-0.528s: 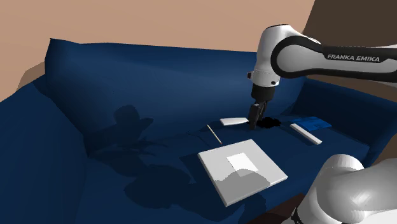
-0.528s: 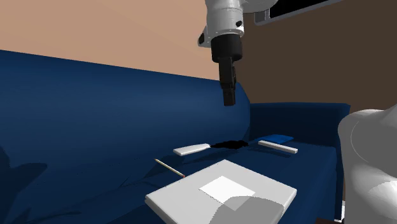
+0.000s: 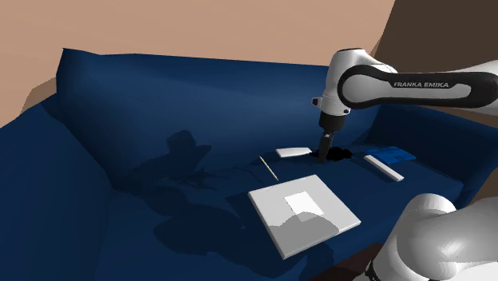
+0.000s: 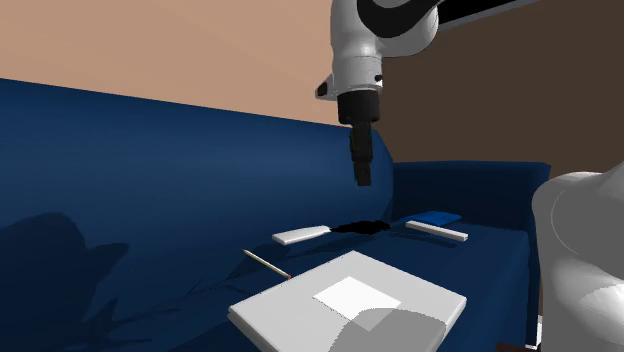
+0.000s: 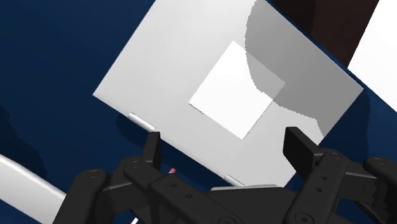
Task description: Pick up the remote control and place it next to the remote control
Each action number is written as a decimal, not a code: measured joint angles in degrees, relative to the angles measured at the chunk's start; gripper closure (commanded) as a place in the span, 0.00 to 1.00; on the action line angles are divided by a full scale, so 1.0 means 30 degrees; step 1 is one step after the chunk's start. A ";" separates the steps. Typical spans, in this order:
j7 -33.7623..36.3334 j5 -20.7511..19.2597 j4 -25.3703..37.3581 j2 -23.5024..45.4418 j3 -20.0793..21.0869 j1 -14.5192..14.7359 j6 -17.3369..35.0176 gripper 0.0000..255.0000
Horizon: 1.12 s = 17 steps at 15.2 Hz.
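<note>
So the flat white bar-shaped remote control (image 3: pixel 293 151) lies flat on the seat of the dark blue sofa (image 3: pixel 160 104), close to the backrest. It's the one nearest the black two-finger hand (image 4: pixel 363 178), so I'd take it as the one to grab. It looks thin, stiff and light, with a smooth casing that's probably a bit slippery, and the soft cushion under it will give when pressed. Best bet is pinching it across the narrow width, about mid-length, so it doesn't tip. It sits low, so the fingertips have to get right down to the fabric.

The hand hangs above the seat, clear of it, pointing down. It's between this remote and the second white remote control (image 3: pixel 384 168), which lies further to the shoulder view's right, just beside a flat blue rectangular thing (image 3: pixel 391 153). In the wrist view the fingers (image 5: pixel 151 149) stand apart with nothing between them, so it's open and empty.

Also on the seat:
- a thin grey stick (image 3: pixel 268 167) near the first remote, maybe a pencil, hard to tell from here
- a big flat white square slab (image 3: pixel 275 219) towards the front edge

The drop spot would be the bare fabric alongside the second remote.
</note>
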 measured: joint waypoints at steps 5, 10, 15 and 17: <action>-0.4101 -0.1513 -0.0170 0.1437 -0.2373 -0.0078 0.2297 0.00; -0.8233 -0.2331 0.0459 0.3956 -0.4803 0.0169 0.4905 0.00; -1.2626 -0.2000 0.1969 0.7029 -0.7100 0.0820 0.7176 0.00; -1.4502 -0.1353 0.2932 0.8614 -0.7949 0.1217 0.7967 0.00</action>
